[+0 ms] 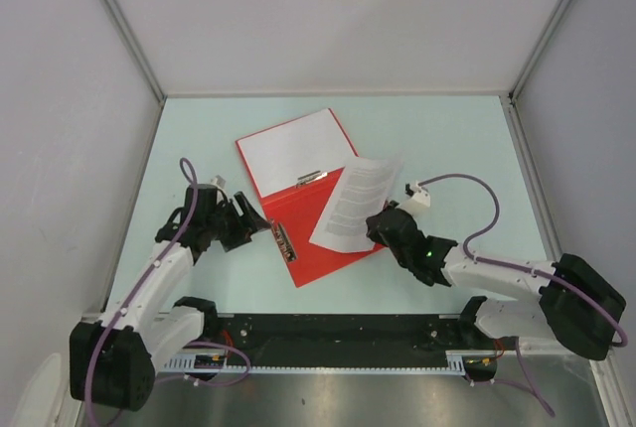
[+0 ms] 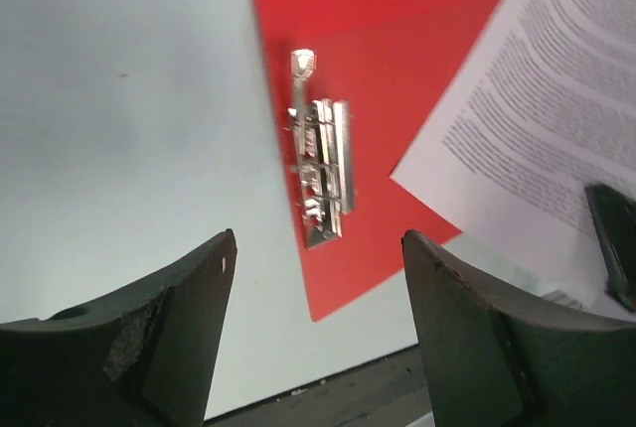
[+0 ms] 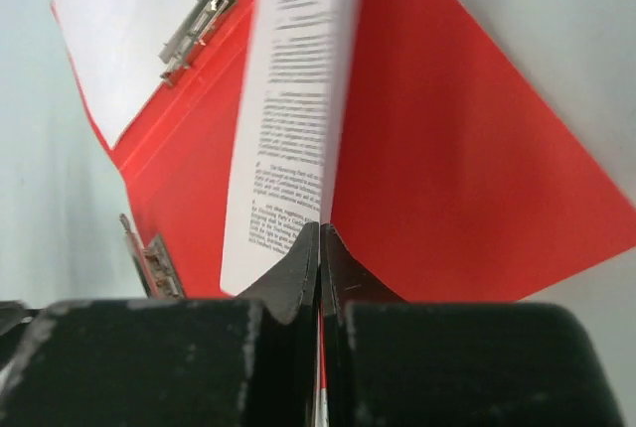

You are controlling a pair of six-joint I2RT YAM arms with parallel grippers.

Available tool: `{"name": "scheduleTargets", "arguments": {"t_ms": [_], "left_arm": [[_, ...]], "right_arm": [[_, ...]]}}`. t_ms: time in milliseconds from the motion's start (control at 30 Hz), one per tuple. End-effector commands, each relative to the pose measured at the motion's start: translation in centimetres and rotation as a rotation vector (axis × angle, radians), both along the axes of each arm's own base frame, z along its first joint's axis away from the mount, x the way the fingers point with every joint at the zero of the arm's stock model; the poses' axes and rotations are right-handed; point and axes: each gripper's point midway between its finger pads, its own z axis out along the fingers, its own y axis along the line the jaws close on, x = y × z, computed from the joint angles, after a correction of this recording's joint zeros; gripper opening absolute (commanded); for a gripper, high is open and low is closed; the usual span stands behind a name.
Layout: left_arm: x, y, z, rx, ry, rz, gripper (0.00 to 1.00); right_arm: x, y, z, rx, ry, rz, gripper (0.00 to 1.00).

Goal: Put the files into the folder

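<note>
Right end effector (image 3: 320,233) is clenched on the near edge of a printed sheet from the files (image 1: 356,201) (one or several, cannot be told). The sheet is held tilted by a thin pinch, with its far part over the right side of the open folder (image 1: 320,260). Left end effector (image 2: 318,240) is released with the jaws wide, hovering just beside the folder's left edge over the metal fastener (image 2: 320,169).

Risks:
- The sheet could be buckled or creased if pushed forward (limp, gripped at one edge only).
- It could be lost from the pinch, or laid skewed, half on the red panel and half on the worktop (image 1: 447,139).
- The folder could be dragged along by the sheet, since it is not seen to be pinned by anything.
- The fastener could be snagged if the left fingers are lowered here.

Edges and room: the far panel is taken by a clipped white sheet (image 1: 293,149) under a spring clip (image 1: 311,179). The near red panel is partly uncovered for the drop. Open worktop is left to the right of and beyond the folder. The enclosure walls (image 1: 60,99) are close to the outer sides of both arms.
</note>
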Motion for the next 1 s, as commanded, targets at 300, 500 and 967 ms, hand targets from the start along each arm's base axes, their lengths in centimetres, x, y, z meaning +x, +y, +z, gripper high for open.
{"name": "scheduleTargets", "arguments": {"t_ms": [300, 500, 967], "left_arm": [[2.6, 0.3, -1.1, -0.093, -0.031, 0.080, 0.67], [2.4, 0.2, -1.3, -0.092, -0.025, 0.066, 0.66], [2.6, 0.6, 0.5, -0.054, -0.072, 0.033, 0.67]], "right_arm": [[0.4, 2.7, 0.0, 0.371, -0.071, -0.388, 0.00], [0.6, 4.3, -0.3, 0.436, -0.050, -0.421, 0.00], [0.0, 8.2, -1.4, 0.430, -0.039, -0.390, 0.09]]}}
